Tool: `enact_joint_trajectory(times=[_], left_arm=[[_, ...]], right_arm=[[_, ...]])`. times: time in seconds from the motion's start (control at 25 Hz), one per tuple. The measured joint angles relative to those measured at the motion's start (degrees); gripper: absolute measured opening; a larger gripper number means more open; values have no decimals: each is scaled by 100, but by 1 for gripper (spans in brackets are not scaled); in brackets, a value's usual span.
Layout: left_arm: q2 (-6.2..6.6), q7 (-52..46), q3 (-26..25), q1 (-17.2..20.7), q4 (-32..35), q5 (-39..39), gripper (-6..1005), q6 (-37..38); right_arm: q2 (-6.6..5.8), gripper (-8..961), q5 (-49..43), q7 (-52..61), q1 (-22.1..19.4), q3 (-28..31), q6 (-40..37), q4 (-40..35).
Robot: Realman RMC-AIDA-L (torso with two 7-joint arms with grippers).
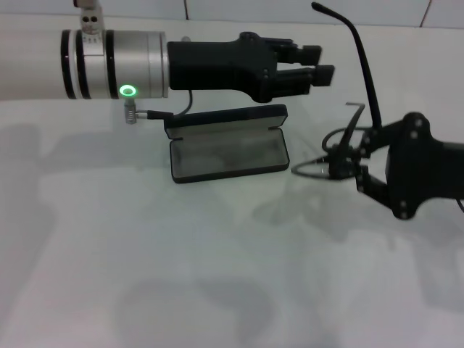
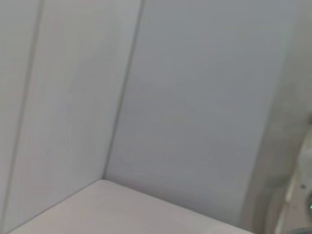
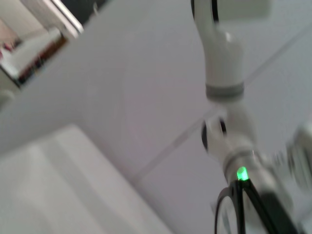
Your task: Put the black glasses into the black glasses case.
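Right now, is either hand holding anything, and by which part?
The right hand holds the black glasses at the front frame, near the lenses, temple arms pointing up. The left hand, above the open black glasses case, holds nothing.

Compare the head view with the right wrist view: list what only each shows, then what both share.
Only the head view shows the open black glasses case on the table, and the right gripper shut on the black glasses, which are held to the case's right. Only the right wrist view shows the room beyond the white wall. Both show the left arm with its green light, and the glasses.
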Motion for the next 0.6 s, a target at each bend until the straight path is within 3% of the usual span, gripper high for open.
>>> enact_joint_trajectory(times=[0.28, 0.44, 0.6], left_arm=[[-98, 190, 0, 4, 3, -145, 456, -184], [-191, 578, 0, -32, 11, -437, 455, -187], [-240, 795, 0, -17, 14, -725, 455, -135]], right_arm=[[2, 150, -1, 23, 78, -14, -1094, 60], [16, 152, -5, 198, 259, -66, -1100, 324], [-12, 154, -6, 640, 722, -24, -990, 926]])
